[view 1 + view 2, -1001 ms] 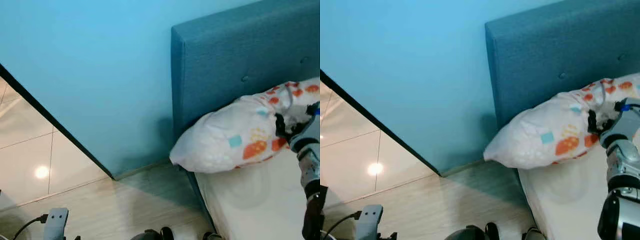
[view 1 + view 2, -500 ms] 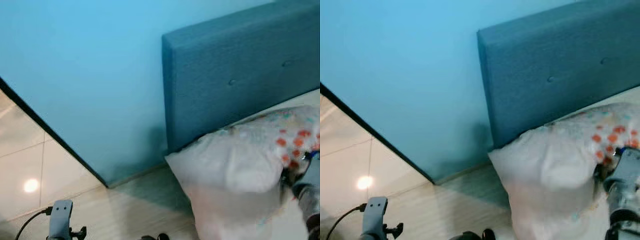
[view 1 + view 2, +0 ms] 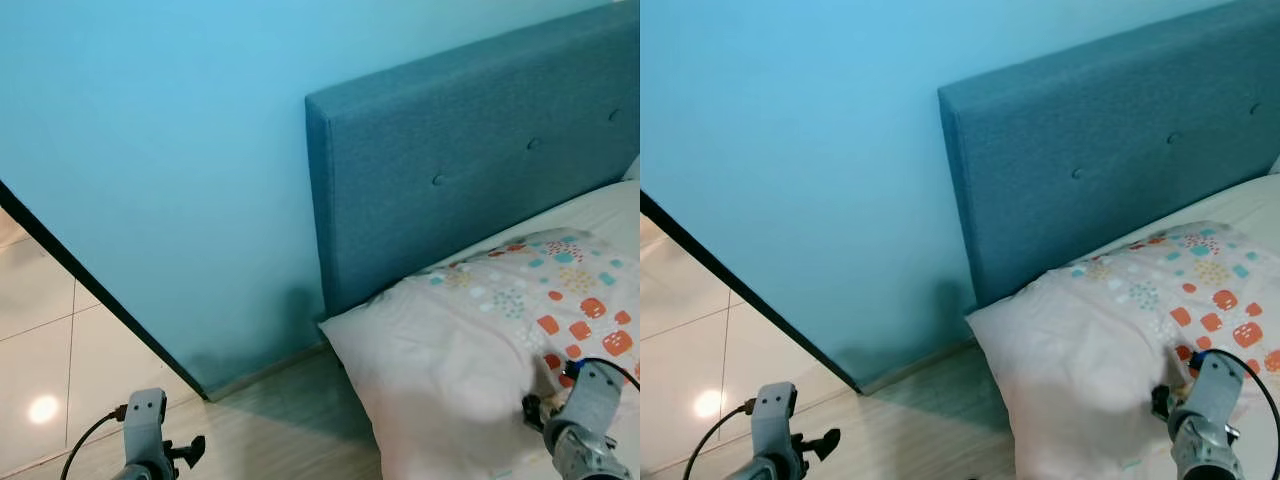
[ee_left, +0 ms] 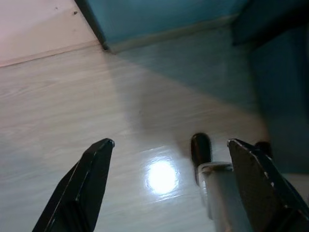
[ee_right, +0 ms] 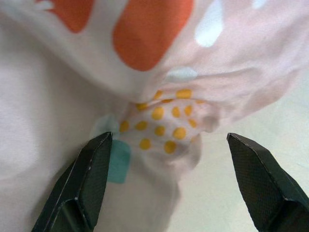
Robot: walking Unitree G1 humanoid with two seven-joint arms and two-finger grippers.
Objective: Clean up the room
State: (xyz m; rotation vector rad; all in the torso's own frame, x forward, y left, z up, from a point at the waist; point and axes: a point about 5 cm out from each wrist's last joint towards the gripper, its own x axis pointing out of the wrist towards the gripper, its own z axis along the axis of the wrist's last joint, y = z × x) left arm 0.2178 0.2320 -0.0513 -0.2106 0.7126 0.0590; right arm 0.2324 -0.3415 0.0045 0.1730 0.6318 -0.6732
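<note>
Nearest the robot, at 7 o'clock in the head views, the left gripper hangs idle over the pale wood floor, jaws wide apart on nothing.

At 4 o'clock the right gripper sits at the near edge of the pillow. In the right wrist view its two black fingers stand spread with a bunched fold of the printed pillowcase just ahead of and between them; the left finger rests against the cloth. Jaws apart, nothing held.

The pillow, white with orange, teal and yellow patches, lies flat at the head end of the bed, its far edge near or against the blue headboard, its near corner overhanging the bed's side at about 6 o'clock. Whether it touches the headboard cannot be told.

Beyond, at 12 o'clock, the light blue wall.

Judgement: the step in hand is the placing of the pillow, at the point of release. The pillow looks set down and resting on its own. The next move calls for drawing the right gripper straight back from the fold without snagging the cloth, then checking that the overhanging corner does not slide off.
</note>
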